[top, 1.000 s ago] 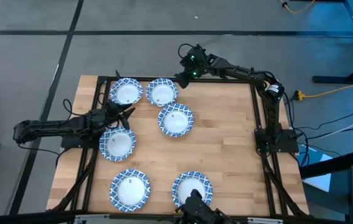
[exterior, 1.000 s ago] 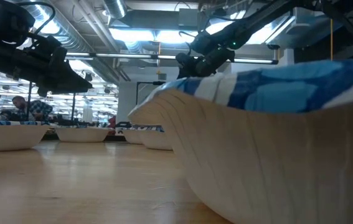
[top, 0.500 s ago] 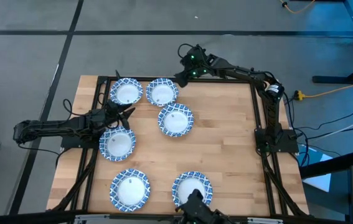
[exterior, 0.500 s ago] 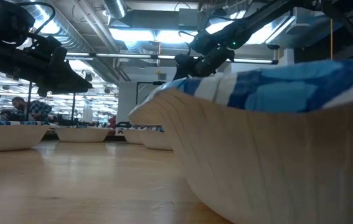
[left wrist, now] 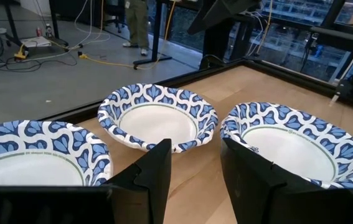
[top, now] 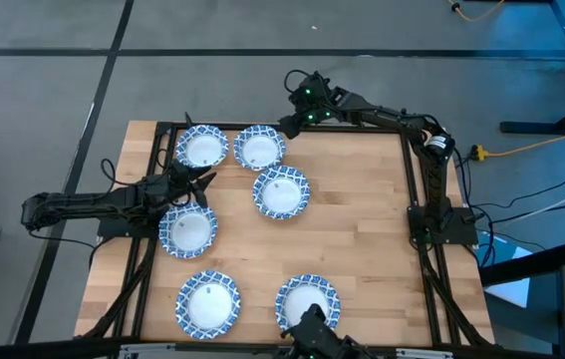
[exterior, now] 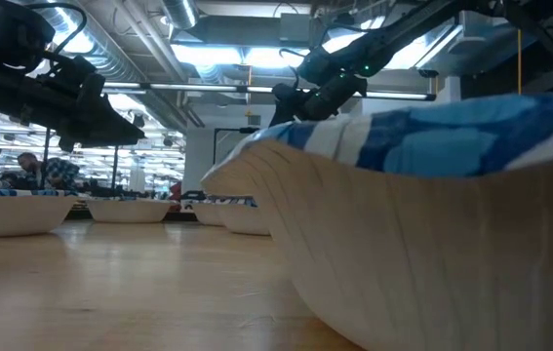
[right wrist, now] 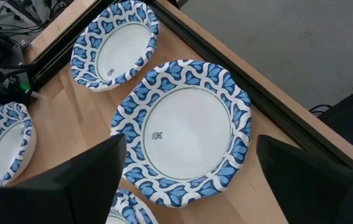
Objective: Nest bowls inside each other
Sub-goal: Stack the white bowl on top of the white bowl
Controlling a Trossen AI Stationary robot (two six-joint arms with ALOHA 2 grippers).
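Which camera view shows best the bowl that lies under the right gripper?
The right wrist view shows it best: the bowl fills the middle of the picture, between the wide-open fingers of the right gripper. The high view shows it small, at the table's far edge. The left wrist view shows it from the side. In the low view I cannot pick it out.

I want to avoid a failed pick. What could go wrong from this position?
The right gripper hangs with jaws wide above a far-edge bowl close beside its neighbour bowl; a descending jaw might nudge that one. The bowl also sits near the table's far edge and could be pushed off.
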